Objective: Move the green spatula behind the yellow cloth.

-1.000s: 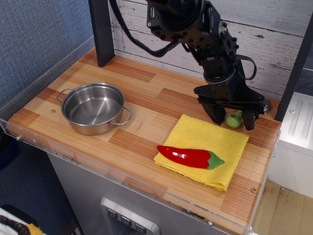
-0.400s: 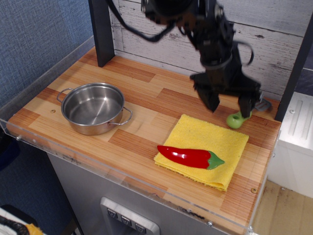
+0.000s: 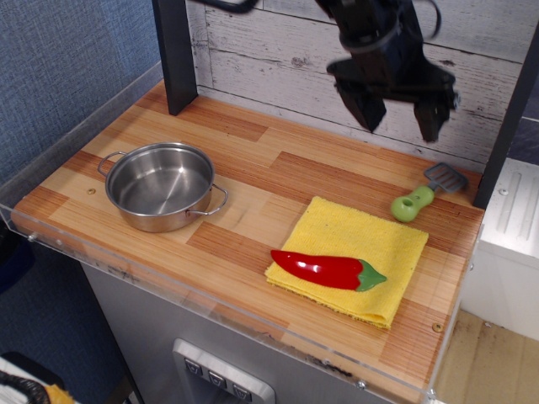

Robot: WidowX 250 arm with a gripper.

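The gripper hung high above the counter's back edge with its jaws spread wide and nothing between them. The green spatula lay flat on the wooden counter just behind the yellow cloth, which carried a red chili pepper; a steel pot sat well apart at the left

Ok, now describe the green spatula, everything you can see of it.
The green spatula is a small toy with a chubby light-green handle, a hole near its rounded end, and a grey slotted blade. It looks like plastic. It lies flat on the wooden table, just behind the far right corner of the yellow cloth, handle end toward the cloth and blade pointing toward the back right. Nothing holds it: the gripper hangs above it, fingers apart.
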